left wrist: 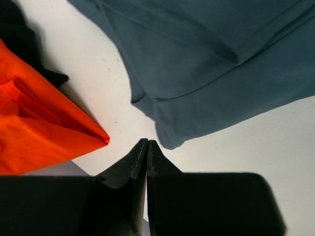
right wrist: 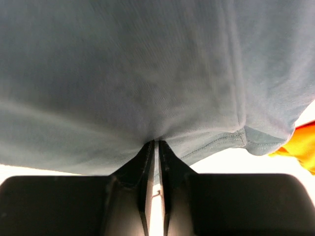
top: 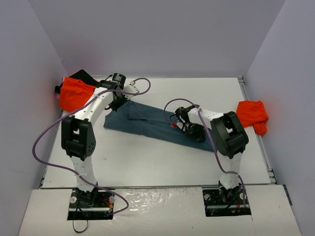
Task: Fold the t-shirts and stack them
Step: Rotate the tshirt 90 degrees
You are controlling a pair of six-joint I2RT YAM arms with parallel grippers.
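"Where's the slate-blue t-shirt (top: 152,127)?"

"Mid-frame on the counter (top: 147,160), a long strip running upper left to lower right. My right claw (right wrist: 156,142) pinches its cloth right of the middle. My left claw (left wrist: 147,141) is pressed together on nothing, just off the upper-left end."

"The rest?"

"First orange t-shirt (top: 74,94) against the black t-shirt (top: 84,75), upper left. Second orange t-shirt (top: 252,115) at the right edge."

The jaws meet tip to tip with nothing between them. Just ahead and to their right lies the slate-blue t-shirt (left wrist: 216,64) on the white bench (left wrist: 261,142); the orange t-shirt (left wrist: 39,128) sits to their left, black cloth (left wrist: 19,34) beyond it.
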